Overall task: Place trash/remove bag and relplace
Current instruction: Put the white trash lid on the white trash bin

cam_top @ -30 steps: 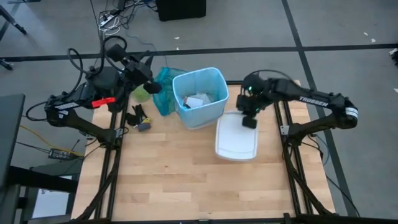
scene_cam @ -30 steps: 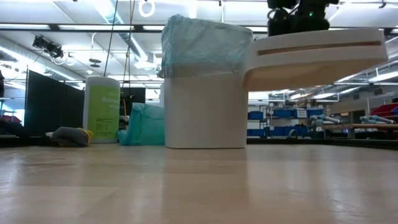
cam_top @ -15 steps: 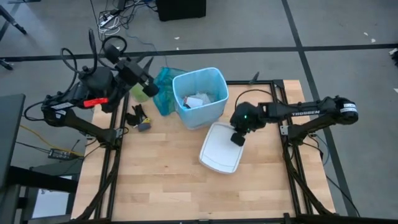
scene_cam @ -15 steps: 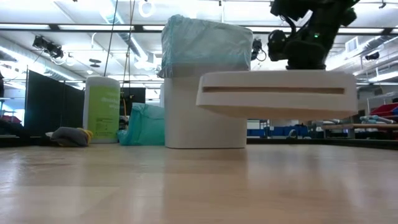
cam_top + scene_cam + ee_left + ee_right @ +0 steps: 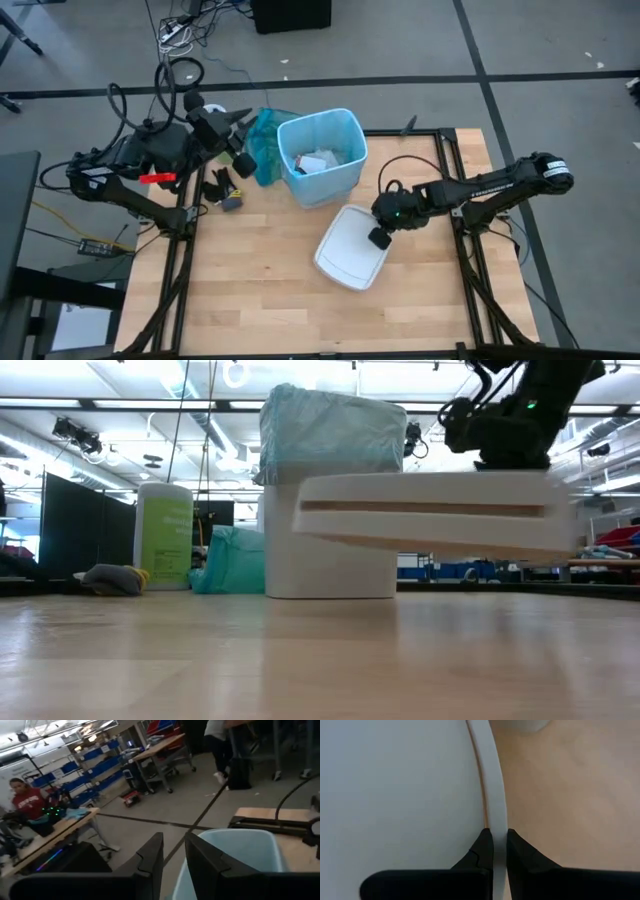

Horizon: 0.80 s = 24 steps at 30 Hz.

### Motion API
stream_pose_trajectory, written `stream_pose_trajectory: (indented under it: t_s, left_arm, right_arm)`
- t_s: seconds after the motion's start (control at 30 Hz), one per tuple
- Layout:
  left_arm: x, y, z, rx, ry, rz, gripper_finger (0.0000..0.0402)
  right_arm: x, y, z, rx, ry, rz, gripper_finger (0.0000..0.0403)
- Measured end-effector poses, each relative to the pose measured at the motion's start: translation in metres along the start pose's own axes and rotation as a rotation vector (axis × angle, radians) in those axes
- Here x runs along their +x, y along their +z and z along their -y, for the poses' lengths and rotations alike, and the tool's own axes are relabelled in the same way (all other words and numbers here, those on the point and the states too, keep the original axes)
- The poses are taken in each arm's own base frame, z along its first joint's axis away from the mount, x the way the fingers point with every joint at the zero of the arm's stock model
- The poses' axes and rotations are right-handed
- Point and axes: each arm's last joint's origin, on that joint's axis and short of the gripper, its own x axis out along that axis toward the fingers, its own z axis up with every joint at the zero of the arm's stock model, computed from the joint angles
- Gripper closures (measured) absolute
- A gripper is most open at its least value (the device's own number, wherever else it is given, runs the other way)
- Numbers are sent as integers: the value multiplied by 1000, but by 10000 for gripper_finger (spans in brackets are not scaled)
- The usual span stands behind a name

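Lid off, being set aside before the bag comes out.

We pinch the white bin lid [image 5: 350, 248] by its rim in the right gripper [image 5: 379, 238], just above the table [image 5: 260, 300]; next we lower and release it. Beyond, trash [image 5: 318, 161] sits in the bag [image 5: 300, 135]-lined bin. Left gripper [image 5: 240, 160] hovers empty, fingers slightly parted. The right arm reads "TROSSEN".

One bin [image 5: 322, 160], one white lid [image 5: 350, 248], two bags, two grippers
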Motion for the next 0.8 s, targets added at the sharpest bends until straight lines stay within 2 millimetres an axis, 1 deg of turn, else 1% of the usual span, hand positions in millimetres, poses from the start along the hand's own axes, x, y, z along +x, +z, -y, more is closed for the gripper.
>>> stream_pose_trajectory:
  t_s: [0.17,0.3,0.37,0.57,0.67,0.73,0.8]
  left_arm:
    - [-4,1,4,-30,-34,12,312]
    - [-9,2,8,-22,-64,19,312]
    - [-12,1,11,-14,-109,25,312]
    - [-21,-7,26,62,-469,12,312]
    - [-24,-11,32,41,-542,-27,312]
    - [-27,-13,34,21,-570,-51,312]
    - [-31,-17,36,17,-638,-93,312]
  right_arm:
    - [12,-16,5,19,-25,-22,386]
    - [28,-23,9,13,-60,-16,386]
    - [34,-26,6,23,-36,-26,381]
    - [40,-31,-5,-8,79,-59,308]
    - [39,-29,-6,-4,88,-54,283]
    - [36,-29,-9,-1,113,-61,275]
    - [30,-28,-15,-25,167,-70,272]
